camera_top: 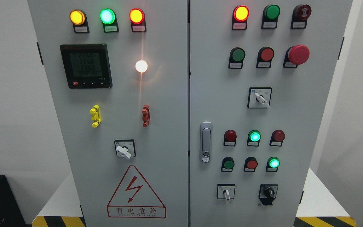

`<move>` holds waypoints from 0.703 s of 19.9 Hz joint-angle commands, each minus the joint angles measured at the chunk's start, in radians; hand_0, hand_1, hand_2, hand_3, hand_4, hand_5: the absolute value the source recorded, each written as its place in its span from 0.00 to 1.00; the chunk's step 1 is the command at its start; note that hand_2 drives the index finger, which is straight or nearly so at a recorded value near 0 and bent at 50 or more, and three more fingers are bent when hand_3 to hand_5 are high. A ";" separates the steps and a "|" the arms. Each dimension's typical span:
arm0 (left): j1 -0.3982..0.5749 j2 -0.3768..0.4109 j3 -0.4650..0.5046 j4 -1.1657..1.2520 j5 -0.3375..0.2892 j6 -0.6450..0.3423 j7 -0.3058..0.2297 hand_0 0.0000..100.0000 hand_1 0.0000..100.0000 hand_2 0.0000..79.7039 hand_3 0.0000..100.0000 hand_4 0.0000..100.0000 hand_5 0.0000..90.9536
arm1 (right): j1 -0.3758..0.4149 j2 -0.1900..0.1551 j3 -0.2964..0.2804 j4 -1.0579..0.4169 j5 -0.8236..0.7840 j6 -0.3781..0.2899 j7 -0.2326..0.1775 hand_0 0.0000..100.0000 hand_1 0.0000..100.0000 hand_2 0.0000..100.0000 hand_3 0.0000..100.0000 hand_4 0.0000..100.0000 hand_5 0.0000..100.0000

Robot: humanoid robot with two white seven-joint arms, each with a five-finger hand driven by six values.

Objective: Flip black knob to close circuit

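Cabinet doors fill my head view, two grey panels side by side, and I see neither of my hands anywhere, so I cannot tell how their fingers stand. On the left door (169, 126) I read an amber lamp (77, 17), a lit green lamp (107, 16) and an orange-red lamp (136, 15) across the top. Below them sits the digital meter (85, 66), with a glaring white lamp (141, 66) to its right. Lower down are a yellow terminal block (95, 116), a red terminal block (145, 115), a white-handled selector switch (124, 149) and the red warning triangle (136, 192). On the right door (314, 126) I see the door latch (205, 142) near the seam, then rows of lamps and buttons, with the red emergency stop (298, 54) at the upper right. Along the bottom row a small white selector (226, 192) stands left of the black knob (268, 192), which sits at the door's lower right with its handle pointing down.
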 commanded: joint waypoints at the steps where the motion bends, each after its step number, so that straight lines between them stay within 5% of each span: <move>1: 0.021 0.000 0.000 -0.023 0.000 0.000 0.000 0.12 0.56 0.00 0.00 0.00 0.00 | -0.038 -0.015 0.056 -0.095 0.236 -0.002 -0.100 0.00 0.12 0.85 0.99 0.85 0.90; 4: 0.021 0.000 0.000 -0.023 0.000 0.000 0.000 0.12 0.56 0.00 0.00 0.00 0.00 | -0.006 -0.018 0.050 -0.232 0.389 0.001 -0.189 0.00 0.11 0.86 0.99 0.85 0.91; 10: 0.021 0.000 0.000 -0.023 0.000 0.000 0.000 0.12 0.56 0.00 0.00 0.00 0.00 | 0.077 -0.007 -0.013 -0.582 0.678 -0.001 -0.263 0.00 0.10 0.85 0.99 0.86 0.94; 14: 0.021 0.000 0.000 -0.023 0.000 0.000 0.000 0.12 0.56 0.00 0.00 0.00 0.00 | 0.094 0.014 -0.044 -0.745 0.836 0.001 -0.276 0.00 0.12 0.83 0.97 0.87 0.96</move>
